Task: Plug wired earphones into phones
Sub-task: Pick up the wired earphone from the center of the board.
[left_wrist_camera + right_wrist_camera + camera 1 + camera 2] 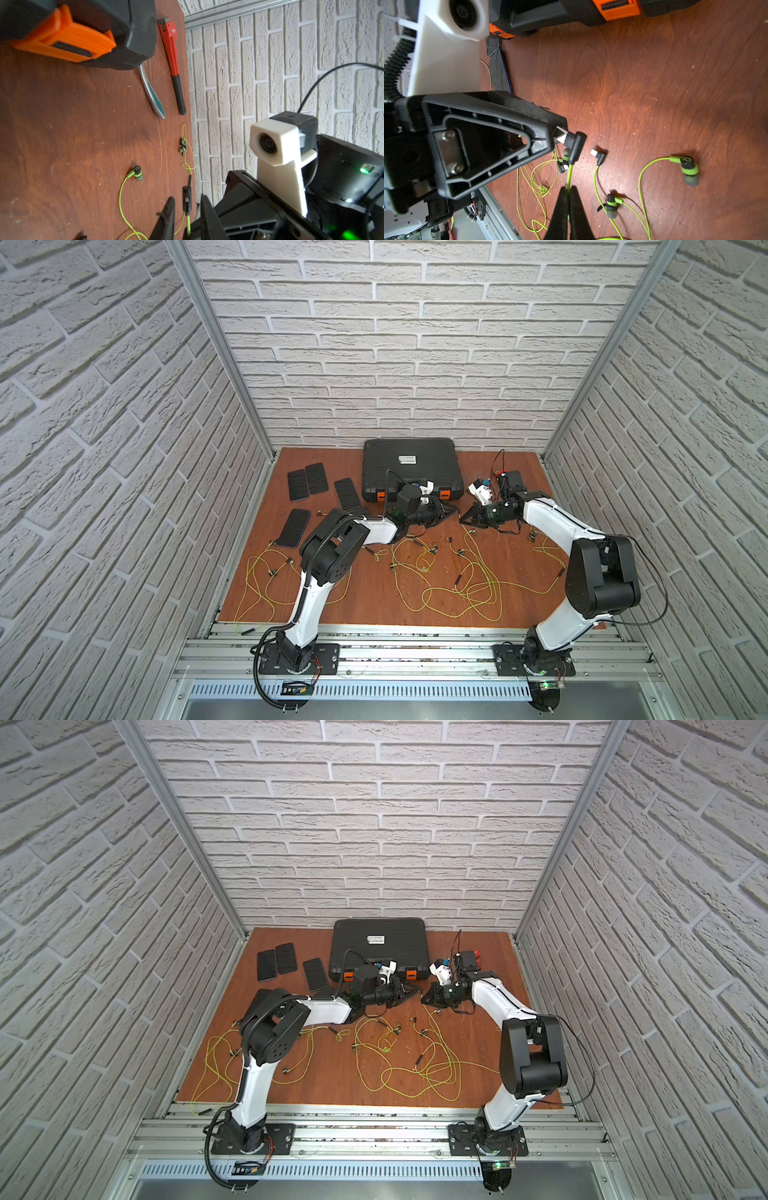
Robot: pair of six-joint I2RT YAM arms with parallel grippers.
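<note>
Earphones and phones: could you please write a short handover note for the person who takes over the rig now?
Right gripper: shut on a green cord just below its plug.
Left gripper: open, jaws either side of that plug.
Phones: four, flat on the table, left rear.
Done: no plug clearly in a phone.
To do: plug in all; other earphones lie loose.

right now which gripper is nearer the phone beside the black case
Left. The left gripper lies between the phone and the right gripper, which faces it tip to tip, shut on the earphone cord.
</note>
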